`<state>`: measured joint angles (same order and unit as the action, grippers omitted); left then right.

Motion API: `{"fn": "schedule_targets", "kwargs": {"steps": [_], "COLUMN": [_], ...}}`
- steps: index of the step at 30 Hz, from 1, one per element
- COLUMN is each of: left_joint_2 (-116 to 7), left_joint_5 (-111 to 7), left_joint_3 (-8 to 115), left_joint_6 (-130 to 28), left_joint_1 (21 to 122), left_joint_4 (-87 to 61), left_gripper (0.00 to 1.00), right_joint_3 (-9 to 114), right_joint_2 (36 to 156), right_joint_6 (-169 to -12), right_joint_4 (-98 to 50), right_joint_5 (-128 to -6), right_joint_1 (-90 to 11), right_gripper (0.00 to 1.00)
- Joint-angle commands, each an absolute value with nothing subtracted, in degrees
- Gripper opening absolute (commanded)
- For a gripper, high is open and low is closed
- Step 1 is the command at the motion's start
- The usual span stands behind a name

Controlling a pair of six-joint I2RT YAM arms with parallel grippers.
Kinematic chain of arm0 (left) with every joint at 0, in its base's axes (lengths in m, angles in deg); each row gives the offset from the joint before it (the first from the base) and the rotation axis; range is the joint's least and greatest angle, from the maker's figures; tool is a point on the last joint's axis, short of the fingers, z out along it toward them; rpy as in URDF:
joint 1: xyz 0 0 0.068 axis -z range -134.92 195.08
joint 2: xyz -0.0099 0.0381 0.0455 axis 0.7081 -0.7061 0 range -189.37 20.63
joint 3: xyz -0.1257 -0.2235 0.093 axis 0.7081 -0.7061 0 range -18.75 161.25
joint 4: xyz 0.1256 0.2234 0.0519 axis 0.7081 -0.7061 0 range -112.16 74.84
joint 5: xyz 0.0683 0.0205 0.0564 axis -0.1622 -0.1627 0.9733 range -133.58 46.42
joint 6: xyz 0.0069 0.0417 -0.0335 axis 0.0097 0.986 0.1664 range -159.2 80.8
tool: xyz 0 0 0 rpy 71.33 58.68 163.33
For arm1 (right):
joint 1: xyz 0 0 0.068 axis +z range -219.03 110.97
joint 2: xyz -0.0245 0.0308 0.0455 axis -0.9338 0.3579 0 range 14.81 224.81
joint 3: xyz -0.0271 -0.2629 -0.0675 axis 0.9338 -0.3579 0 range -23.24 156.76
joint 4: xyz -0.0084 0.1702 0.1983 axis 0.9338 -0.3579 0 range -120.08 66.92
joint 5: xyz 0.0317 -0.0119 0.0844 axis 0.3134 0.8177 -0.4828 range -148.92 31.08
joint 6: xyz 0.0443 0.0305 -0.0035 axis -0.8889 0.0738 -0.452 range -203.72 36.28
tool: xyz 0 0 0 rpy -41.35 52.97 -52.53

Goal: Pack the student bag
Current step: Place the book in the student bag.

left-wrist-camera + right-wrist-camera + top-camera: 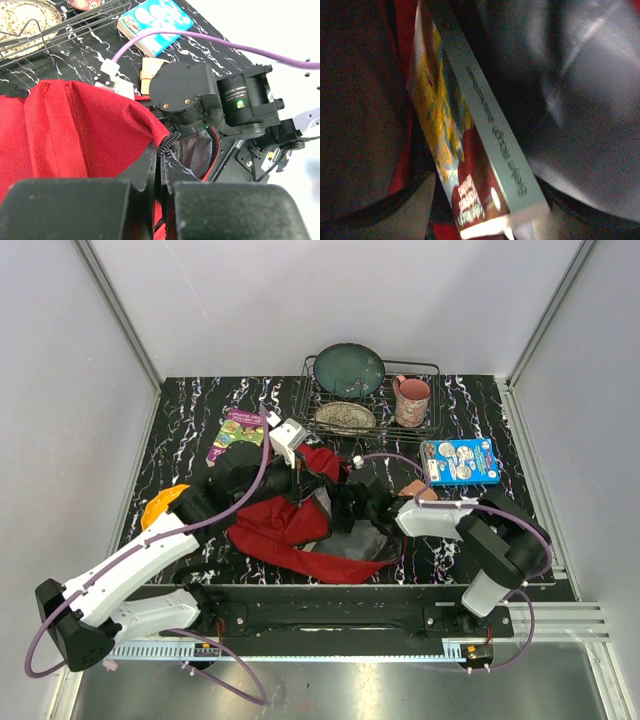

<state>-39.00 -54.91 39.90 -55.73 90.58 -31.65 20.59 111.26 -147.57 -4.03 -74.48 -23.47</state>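
The student bag (pixel 275 532) is a red fabric backpack lying in the middle of the table, its mouth showing grey lining (pixel 197 155). My left gripper (pixel 162 150) is shut on the black zipper edge (pixel 170 142) of the red bag (pixel 75 125) and holds the opening up; from above the left gripper (pixel 303 478) sits at the bag's top. My right gripper (pixel 352 505) reaches into the opening. Its wrist view is dark: a book (pixel 470 150) with a pale spine stands tilted between the jaws of the right gripper (pixel 490 210), a dark gap beside the left finger (pixel 380 215).
A wire dish rack (pixel 430 368) at the back holds a teal plate (pixel 348 370), a patterned plate (pixel 345 417) and a pink mug (pixel 411 400). A blue box (pixel 459 461) lies right of the bag, a green-purple booklet (pixel 237 435) and an orange object (pixel 160 505) lie left.
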Motion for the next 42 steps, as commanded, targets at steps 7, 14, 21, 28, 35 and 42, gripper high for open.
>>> {"fn": "schedule_targets", "kwargs": {"steps": [7,14,21,28,35,42], "left_joint_2": [-35.88,-35.7,-37.81,-39.23,-29.21,-32.0], "left_joint_5": [-54.04,-52.19,-50.7,-55.78,-45.45,-23.11], "left_joint_3": [38.91,38.38,38.72,41.28,41.54,44.87], "left_joint_6": [-57.3,-57.74,-59.15,-63.36,-64.6,-65.04], "left_joint_1": [89.38,89.03,88.85,88.68,88.68,84.48], "left_joint_4": [-24.83,-24.92,-25.8,-29.84,-34.14,-45.12], "left_gripper": [0.0,0.0,0.0,0.84,0.99,0.99], "right_joint_3": [22.2,21.06,20.26,22.2,25.61,33.18], "right_joint_2": [92.09,73.98,74.82,74.33,63.51,68.49], "right_joint_6": [-136.98,-133.64,-131.97,-131.71,-128.91,-123.98], "right_joint_4": [-29.28,-47.05,-54.62,-54.98,-58.93,-56.5], "right_joint_5": [-58.24,-46.11,-39.15,-40.65,-36.17,-48.41], "right_joint_1": [-24.03,-23.94,-26.05,-30.35,-37.04,-37.57], "right_gripper": [0.88,0.86,0.9,0.91,0.93,0.93]}}
